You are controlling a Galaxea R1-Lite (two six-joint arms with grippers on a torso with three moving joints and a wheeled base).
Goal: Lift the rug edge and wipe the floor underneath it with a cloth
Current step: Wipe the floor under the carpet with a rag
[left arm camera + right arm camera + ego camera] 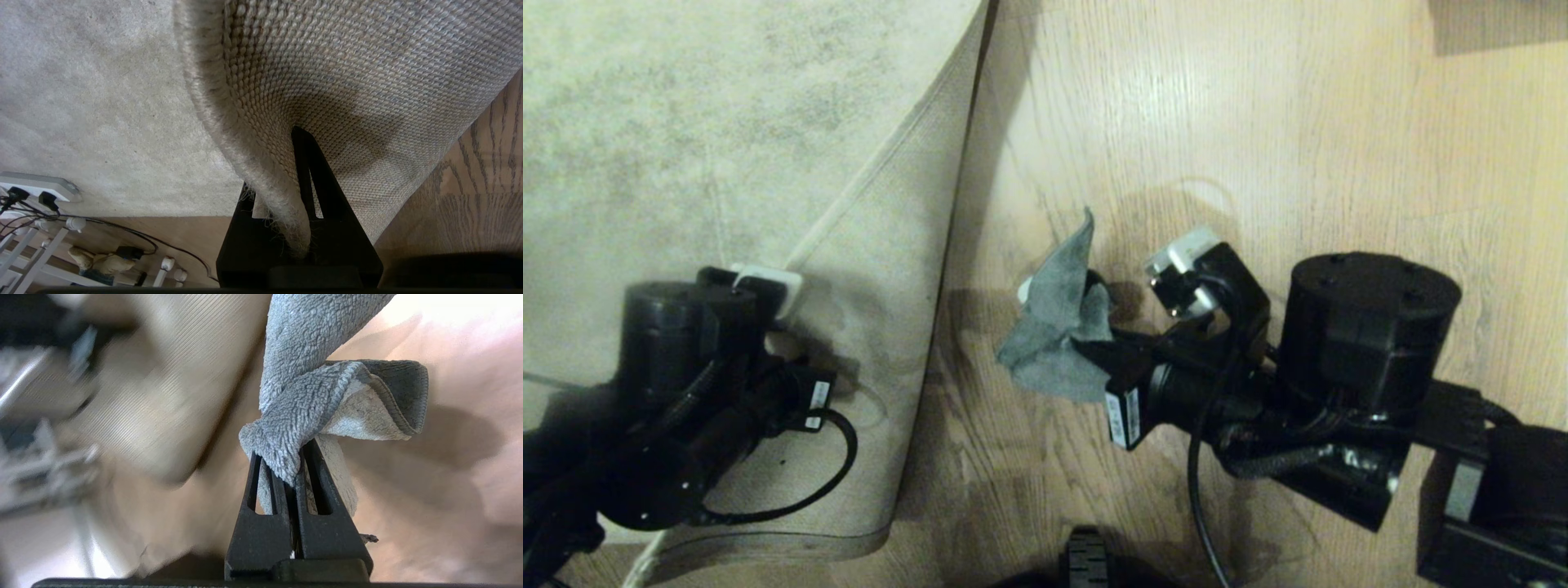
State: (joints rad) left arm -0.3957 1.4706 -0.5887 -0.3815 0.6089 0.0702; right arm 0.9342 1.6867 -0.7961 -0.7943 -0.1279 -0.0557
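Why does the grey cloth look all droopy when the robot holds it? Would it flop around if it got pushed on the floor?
Probably yes. The cloth bunches and folds over itself above the right pincer, so it looks soft and floppy, not stiff. Only one pinched fold carries it, so it is likely light. Its fuzzy pile would probably drag on the floor rather than slide.

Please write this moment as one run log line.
left gripper: shut on rug edge, folded back | right gripper: shut on cloth, over floor
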